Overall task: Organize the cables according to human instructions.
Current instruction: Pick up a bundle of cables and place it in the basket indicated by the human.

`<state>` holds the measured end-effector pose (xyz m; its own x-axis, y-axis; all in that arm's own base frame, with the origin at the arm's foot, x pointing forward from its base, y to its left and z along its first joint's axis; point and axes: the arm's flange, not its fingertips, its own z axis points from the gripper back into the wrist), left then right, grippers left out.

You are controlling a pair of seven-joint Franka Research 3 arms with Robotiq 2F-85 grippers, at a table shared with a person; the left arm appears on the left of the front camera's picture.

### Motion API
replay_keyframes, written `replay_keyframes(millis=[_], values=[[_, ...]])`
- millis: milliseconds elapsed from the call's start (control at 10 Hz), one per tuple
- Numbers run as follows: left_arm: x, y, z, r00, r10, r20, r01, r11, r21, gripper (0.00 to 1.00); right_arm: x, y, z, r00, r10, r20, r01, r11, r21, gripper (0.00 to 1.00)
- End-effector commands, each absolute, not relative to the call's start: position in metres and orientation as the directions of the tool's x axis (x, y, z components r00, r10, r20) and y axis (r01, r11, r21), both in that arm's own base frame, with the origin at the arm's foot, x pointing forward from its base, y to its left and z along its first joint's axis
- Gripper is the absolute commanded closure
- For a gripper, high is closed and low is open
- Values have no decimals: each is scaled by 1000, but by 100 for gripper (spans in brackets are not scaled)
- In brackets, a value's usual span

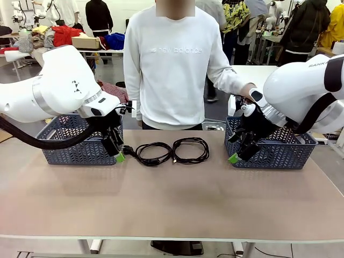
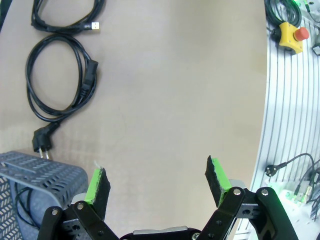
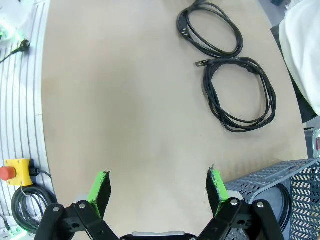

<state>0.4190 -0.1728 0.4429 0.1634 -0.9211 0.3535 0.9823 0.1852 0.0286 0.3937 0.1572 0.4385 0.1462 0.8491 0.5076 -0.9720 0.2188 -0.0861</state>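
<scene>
The left gripper (image 2: 156,172) and right gripper (image 3: 158,176) both angle downward, jaws spread wide.

Robotics laboratory, shared work hall.
Emergency-stop box (image 2: 291,37) mounted on slotted aluminium table frame (image 2: 292,125); far tables (image 1: 107,52) carry heaped clothing (image 1: 65,35); several people (image 1: 99,15) stand around.

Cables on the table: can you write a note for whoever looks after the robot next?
Left gripper: open, empty, beside the left basket.
Right gripper: open, empty, beside the right basket.
On the table, between the baskets: the plug cable and the USB cable, both coiled.
Done, it seems: one cord in the left basket, one cord in the right basket.
Left: both table cables, placed as the person says.
</scene>
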Motion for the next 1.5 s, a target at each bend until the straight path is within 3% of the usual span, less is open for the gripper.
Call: replay_keyframes(millis=[0, 900, 1400], values=[[418, -172, 443, 173, -919, 355, 981, 194, 26, 0, 395, 157, 439, 149, 848, 509, -971, 221, -85, 0], [418, -172, 443, 173, -919, 355, 981, 194, 26, 0, 394, 157, 439, 146, 849, 508, -972, 219, -86, 0], [418, -172, 443, 173, -919, 355, 981, 194, 26, 0, 428, 202, 453, 334, 859, 388, -930, 366, -9, 0]])
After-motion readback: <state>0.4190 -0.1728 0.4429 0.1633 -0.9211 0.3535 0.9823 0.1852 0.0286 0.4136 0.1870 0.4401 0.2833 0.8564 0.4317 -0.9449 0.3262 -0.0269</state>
